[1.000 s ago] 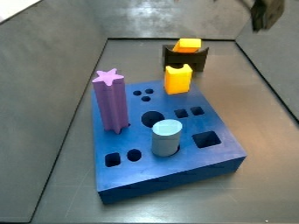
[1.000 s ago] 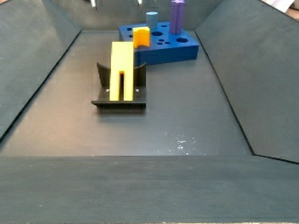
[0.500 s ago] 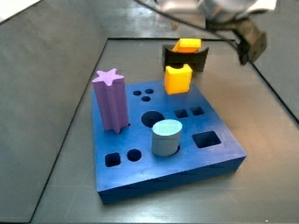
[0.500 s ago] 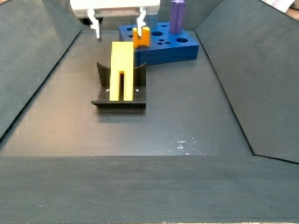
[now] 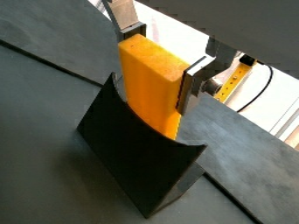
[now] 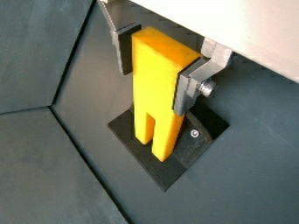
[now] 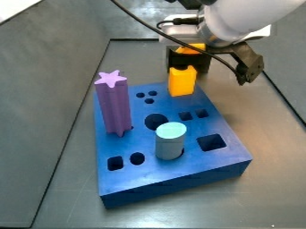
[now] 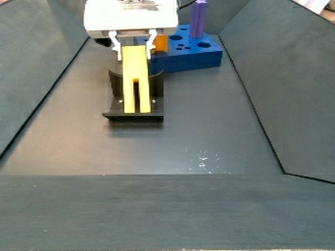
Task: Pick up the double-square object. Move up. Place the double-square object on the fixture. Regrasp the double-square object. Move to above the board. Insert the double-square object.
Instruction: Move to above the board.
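The double-square object [image 8: 136, 78], a long yellow-orange bar with a lengthwise groove, stands on end in the fixture [image 8: 133, 116]. My gripper [image 8: 131, 39] has come down over it. In both wrist views the silver fingers [image 6: 121, 48] are at the bar's [image 6: 158, 96] two sides near its top, and the gripper [image 6: 155, 79] is still closing on the bar [image 5: 152, 83]. The dark fixture [image 5: 135, 162] rises behind the bar. The blue board [image 7: 180, 165] lies beside the fixture. In that side view the fixture hides most of the bar.
On the board stand a purple star peg [image 7: 114, 103], a pale blue cylinder [image 7: 171, 140] and a short yellow-orange peg [image 7: 182, 80]. Several holes in the board are open. Sloped grey walls [image 8: 53, 88] enclose the dark floor.
The gripper came into view from above, then dropped over the bar on the fixture. Its fingers, wide apart half a second ago, are now closing in on the bar's sides.
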{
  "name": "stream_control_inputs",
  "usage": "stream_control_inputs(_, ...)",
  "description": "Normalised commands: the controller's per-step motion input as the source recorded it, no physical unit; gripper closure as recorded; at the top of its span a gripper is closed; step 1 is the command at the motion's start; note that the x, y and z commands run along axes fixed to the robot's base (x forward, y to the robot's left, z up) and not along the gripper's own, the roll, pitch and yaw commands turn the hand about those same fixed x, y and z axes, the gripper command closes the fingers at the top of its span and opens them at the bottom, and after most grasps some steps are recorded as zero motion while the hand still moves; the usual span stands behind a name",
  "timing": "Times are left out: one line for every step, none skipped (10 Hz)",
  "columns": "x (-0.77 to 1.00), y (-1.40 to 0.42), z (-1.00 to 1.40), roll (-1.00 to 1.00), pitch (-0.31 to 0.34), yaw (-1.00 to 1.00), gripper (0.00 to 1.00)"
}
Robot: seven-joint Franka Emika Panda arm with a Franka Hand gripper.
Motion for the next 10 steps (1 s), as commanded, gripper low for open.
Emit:
stream_control_inputs(-0.01,-0.31,1.00,-0.04,0.242,0.01,1.00)
stream_control_inputs(-0.01,-0.31,1.00,-0.03,0.242,0.01,1.00)
stream_control_inputs(0.00,-0.25,1.00,-0.04,0.240,0.07,1.00)
stream_control_inputs(0.01,-0.23,1.00,-0.05,0.238,0.10,1.00)
stream_control_inputs(0.01,-0.20,1.00,-0.05,0.210,0.15,1.00)
stream_control_inputs(0.02,-0.18,1.00,-0.04,0.165,0.18,1.00)
stream_control_inputs(0.02,-0.14,0.95,-0.03,0.129,0.19,1.00)
stream_control_inputs(0.02,-0.11,0.84,-0.03,0.106,0.19,1.00)
stream_control_inputs(0.02,-0.06,0.60,-0.03,0.066,0.18,1.00)
stream_control_inputs(0.01,-0.04,0.44,-0.03,0.039,0.16,1.00)
